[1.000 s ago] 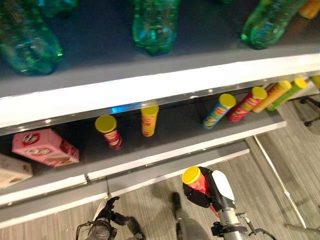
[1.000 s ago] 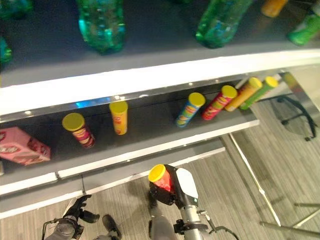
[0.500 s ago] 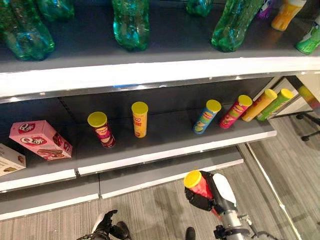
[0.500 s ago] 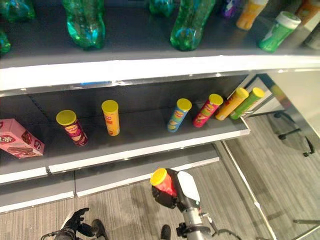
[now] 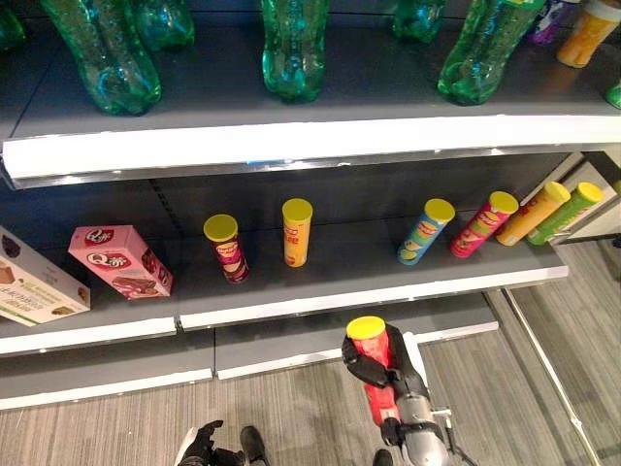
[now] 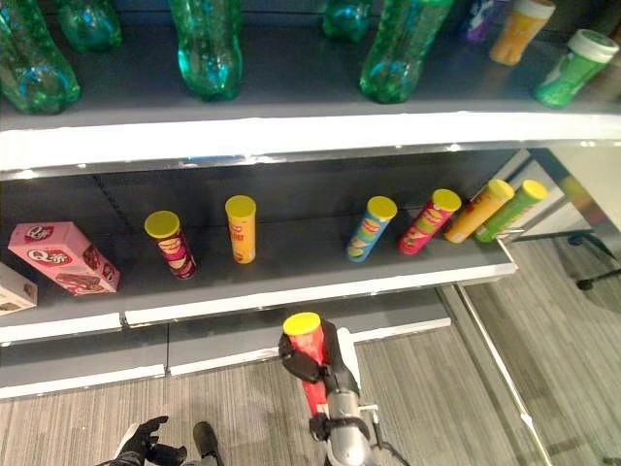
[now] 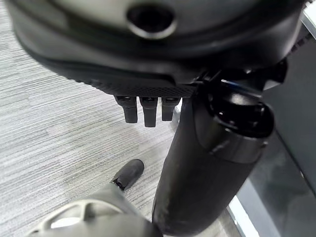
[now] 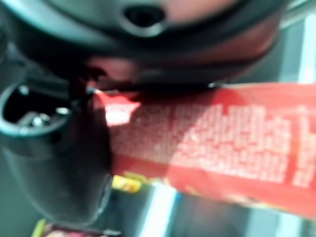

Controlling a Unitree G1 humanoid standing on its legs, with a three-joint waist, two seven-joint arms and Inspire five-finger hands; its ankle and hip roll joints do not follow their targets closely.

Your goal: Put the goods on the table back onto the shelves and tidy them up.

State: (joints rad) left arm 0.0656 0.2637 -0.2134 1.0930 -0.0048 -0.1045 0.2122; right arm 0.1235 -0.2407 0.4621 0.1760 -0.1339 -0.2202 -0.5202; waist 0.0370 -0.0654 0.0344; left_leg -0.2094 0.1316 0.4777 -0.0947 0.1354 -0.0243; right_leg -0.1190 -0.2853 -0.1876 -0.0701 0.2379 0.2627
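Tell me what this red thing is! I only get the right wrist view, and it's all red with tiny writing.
Observer: It's a red can with a yellow lid, held upright in the right hand, in front of the shelf.
Operator: Are there more cans there?
Observer: Yes, six yellow-lidded ones stand on that shelf, with a wide gap between the yellow can and the blue can.
Operator: Is the other hand busy?
Observer: No, the left hand hangs low near the floor, fingers open, holding nothing.
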